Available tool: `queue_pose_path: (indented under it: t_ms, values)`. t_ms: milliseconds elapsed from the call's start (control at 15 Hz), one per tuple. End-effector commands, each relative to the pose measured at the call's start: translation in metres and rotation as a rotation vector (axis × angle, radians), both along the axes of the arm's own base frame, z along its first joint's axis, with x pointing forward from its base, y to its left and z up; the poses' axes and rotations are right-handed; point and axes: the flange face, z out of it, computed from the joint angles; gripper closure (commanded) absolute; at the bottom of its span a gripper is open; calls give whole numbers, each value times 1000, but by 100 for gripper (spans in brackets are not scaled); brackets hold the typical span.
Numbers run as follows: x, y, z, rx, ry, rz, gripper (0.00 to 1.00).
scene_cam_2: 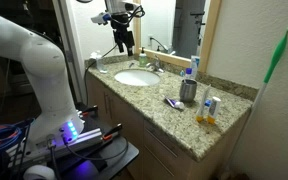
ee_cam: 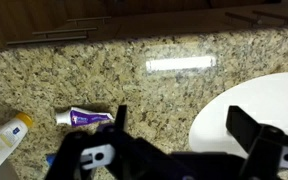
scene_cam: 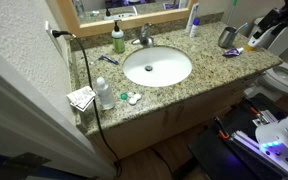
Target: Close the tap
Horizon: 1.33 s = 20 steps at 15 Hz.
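Observation:
The chrome tap stands behind the white oval basin, beside the green soap bottle. It also shows in an exterior view at the basin's back edge. My gripper hangs open and empty high above the counter, well away from the tap. In an exterior view it is at the top right. In the wrist view its two dark fingers straddle granite and the basin rim. The tap is out of the wrist view.
A purple toothpaste tube lies and a yellow-capped tube stands on its cap on the granite counter below me. A metal cup stands near them, and a mirror frame runs along the back. A black cable hangs over the counter's other end. A toilet is beside the vanity.

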Motion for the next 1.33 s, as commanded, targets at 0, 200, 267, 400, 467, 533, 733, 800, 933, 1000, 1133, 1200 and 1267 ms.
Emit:
queue_pose_path:
  t_ms: [0,200,267,400,467,533,733,800,933,1000,1133,1200,1267]
  values:
    - [-1,0,-3,2,10,0,0]
    - [2,0,2,0,-18,108,0]
    - [3,0,4,4,-31,148,0]
    - [1,2,4,60,-20,252,0]
    - [0,2,4,84,-17,276,0]
    - [2,1,4,69,-33,286,0]
    - [3,2,3,58,-25,258,0]
    - [3,2,3,58,-25,261,0]
    - [23,23,-18,52,73,309,0]
    - [34,49,-24,66,105,380,0]
    - [53,95,-25,64,145,452,0]
    - [58,110,-6,62,141,460,0]
    - [74,123,2,70,130,447,0]
